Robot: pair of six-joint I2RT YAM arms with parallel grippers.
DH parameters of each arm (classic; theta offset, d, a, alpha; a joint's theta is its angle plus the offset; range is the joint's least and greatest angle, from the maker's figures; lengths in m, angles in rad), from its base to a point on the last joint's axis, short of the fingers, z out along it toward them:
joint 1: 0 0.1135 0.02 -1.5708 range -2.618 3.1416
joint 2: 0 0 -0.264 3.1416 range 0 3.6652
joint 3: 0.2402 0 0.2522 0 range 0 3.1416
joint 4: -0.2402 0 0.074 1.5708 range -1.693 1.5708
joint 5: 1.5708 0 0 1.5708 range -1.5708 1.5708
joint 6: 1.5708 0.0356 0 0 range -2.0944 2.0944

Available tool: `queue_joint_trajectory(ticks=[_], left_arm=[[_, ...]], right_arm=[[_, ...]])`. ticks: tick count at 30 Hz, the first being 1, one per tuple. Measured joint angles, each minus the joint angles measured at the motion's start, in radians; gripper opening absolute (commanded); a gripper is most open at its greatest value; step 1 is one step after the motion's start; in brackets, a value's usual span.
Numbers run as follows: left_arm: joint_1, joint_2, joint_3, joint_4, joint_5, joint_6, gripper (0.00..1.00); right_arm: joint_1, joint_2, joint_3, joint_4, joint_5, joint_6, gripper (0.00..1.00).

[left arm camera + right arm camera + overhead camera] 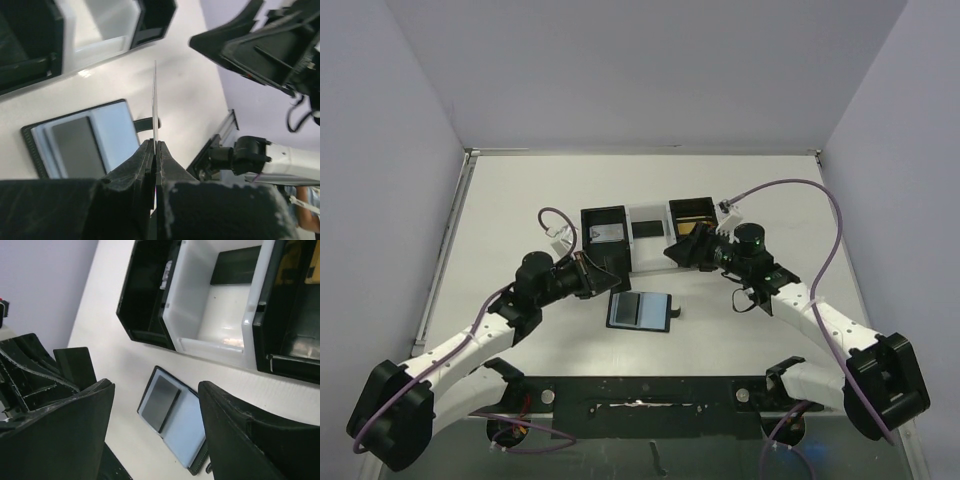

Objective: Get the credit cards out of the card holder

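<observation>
One card holder (639,310) lies open; left jaws clamp one credit card (155,100) near it; right jaws apart

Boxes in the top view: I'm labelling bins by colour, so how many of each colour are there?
Black: 2, left black box, right black box
White: 1, white box
Total: 3

No readable text, labels or numbers anywhere.
</observation>
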Motion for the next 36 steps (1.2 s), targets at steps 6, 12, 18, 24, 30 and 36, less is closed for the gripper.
queue_joint_trajectory(ticks=[6, 12, 18, 24, 30, 36], left_arm=[[0.005, 0.037, -0.008, 0.222, 0.134, -0.063, 0.00], [0.005, 0.089, -0.010, 0.389, 0.233, -0.117, 0.00], [0.005, 0.117, -0.010, 0.461, 0.296, -0.141, 0.00], [0.005, 0.126, -0.010, 0.489, 0.324, -0.152, 0.00], [0.005, 0.146, -0.010, 0.529, 0.347, -0.175, 0.00], [0.005, 0.148, -0.008, 0.554, 0.359, -0.189, 0.00]], right_arm=[[-0.037, 0.038, -0.017, 0.169, -0.212, 0.093, 0.63], [-0.006, 0.068, -0.027, 0.326, -0.344, 0.185, 0.56], [0.022, 0.125, -0.026, 0.428, -0.413, 0.242, 0.49], [0.043, 0.148, -0.024, 0.520, -0.467, 0.287, 0.37], [0.052, 0.178, -0.019, 0.604, -0.502, 0.330, 0.21], [0.061, 0.195, -0.013, 0.647, -0.521, 0.357, 0.02]])
